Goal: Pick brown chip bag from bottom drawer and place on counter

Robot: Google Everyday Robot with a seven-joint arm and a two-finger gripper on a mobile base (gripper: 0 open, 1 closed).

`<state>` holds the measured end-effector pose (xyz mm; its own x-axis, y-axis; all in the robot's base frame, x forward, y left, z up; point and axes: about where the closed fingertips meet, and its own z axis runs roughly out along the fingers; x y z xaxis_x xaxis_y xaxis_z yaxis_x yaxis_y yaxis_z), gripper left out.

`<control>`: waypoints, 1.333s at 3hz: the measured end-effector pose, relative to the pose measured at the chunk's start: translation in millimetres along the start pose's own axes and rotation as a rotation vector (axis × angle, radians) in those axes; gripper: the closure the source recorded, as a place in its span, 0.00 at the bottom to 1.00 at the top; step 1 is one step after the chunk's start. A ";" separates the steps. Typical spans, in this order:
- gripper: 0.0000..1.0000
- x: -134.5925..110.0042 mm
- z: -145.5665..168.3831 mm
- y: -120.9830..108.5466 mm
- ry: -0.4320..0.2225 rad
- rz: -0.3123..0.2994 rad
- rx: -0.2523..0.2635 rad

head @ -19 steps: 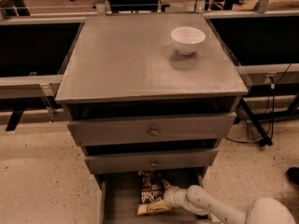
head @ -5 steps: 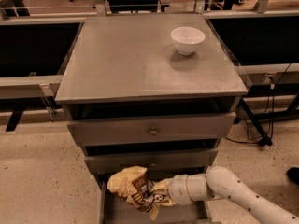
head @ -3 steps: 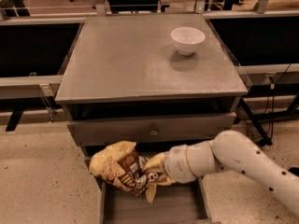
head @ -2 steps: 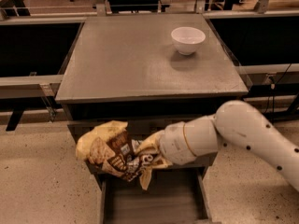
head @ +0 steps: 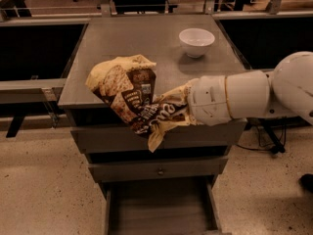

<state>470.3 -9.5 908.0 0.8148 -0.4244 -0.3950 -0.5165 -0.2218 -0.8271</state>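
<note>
My gripper point(head: 183, 109) is shut on the brown chip bag point(head: 134, 99), a crinkly dark brown bag with white lettering and a tan end. I hold it in the air in front of the counter's point(head: 146, 43) front edge, at about counter height, with the tan end up and to the left. The white arm reaches in from the right. The bottom drawer point(head: 159, 207) stands pulled open below, and its grey floor shows bare.
A white bowl point(head: 196, 41) sits at the back right of the counter. Two closed drawers, the lower with a knob point(head: 160, 171), sit above the open one. Dark tables stand left and right; speckled floor lies around the cabinet.
The gripper has lifted the chip bag out of the bottom drawer and raised it up to the counter's front edge. The drawer is left open and empty.
</note>
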 end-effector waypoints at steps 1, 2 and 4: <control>1.00 0.0 0.0 0.0 0.000 0.000 0.000; 1.00 21.2 12.1 -7.2 -0.039 0.027 0.056; 1.00 115.4 35.6 -33.9 0.009 0.252 0.216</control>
<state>591.2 -19.7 876.2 0.6654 -0.4505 -0.5953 -0.6329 0.0823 -0.7698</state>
